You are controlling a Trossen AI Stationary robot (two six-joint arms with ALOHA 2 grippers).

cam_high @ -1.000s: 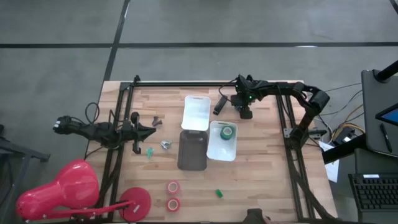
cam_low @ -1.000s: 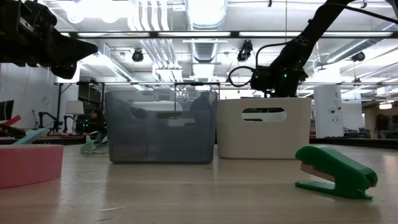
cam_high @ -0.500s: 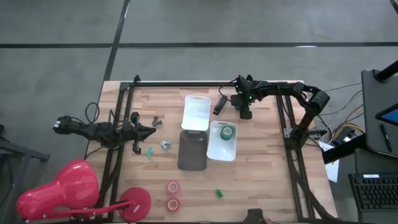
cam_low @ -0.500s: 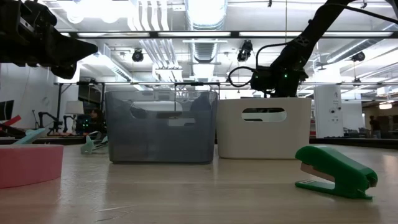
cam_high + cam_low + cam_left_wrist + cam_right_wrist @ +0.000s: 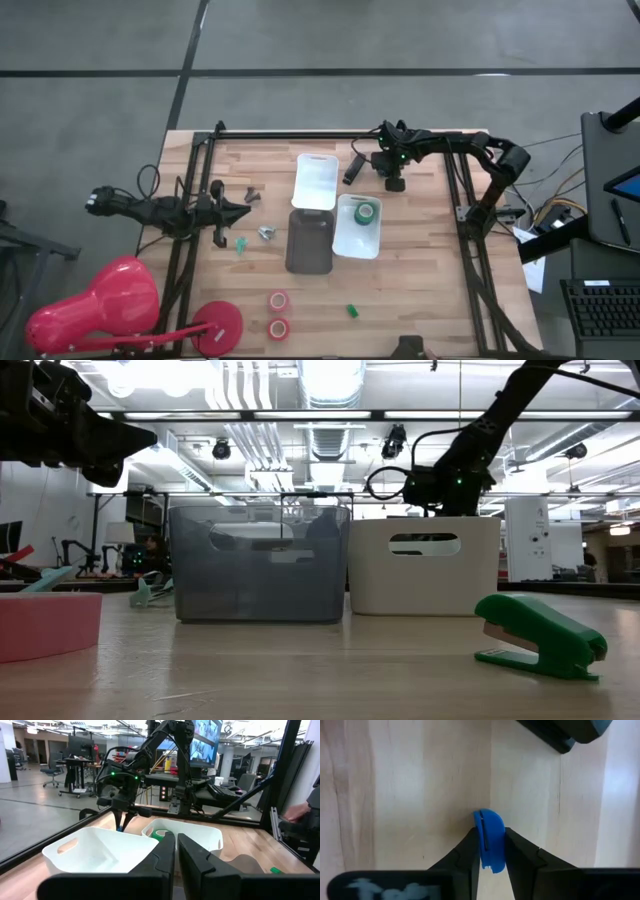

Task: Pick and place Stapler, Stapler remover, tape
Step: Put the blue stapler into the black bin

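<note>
My right gripper (image 5: pixel 489 851) points down at the table's far right, beside a black stapler (image 5: pixel 353 168), and is shut on a small blue stapler. A green tape roll (image 5: pixel 366 211) lies in the nearer white tray (image 5: pixel 357 240). Two red tape rolls (image 5: pixel 278 299) (image 5: pixel 278 327) and a green stapler (image 5: pixel 540 636) lie flat near the front edge. Small stapler removers (image 5: pixel 266 233) lie left of the dark tray (image 5: pixel 309 243). My left gripper (image 5: pixel 176 851) waits shut, level, at the table's left. My right gripper pinches the blue stapler between its two fingers, one on each side. The fingers come from above, pointing down. The stapler's rounded end sticks out past the fingertips; whether it touches the wood I cannot tell.
A second white tray (image 5: pixel 316 180) stands at the far middle, next to the black stapler. A pink shape (image 5: pixel 95 300) and a pink disc (image 5: pixel 220 325) sit at the near left. The black frame rails (image 5: pixel 470 250) run along both sides of the table.
</note>
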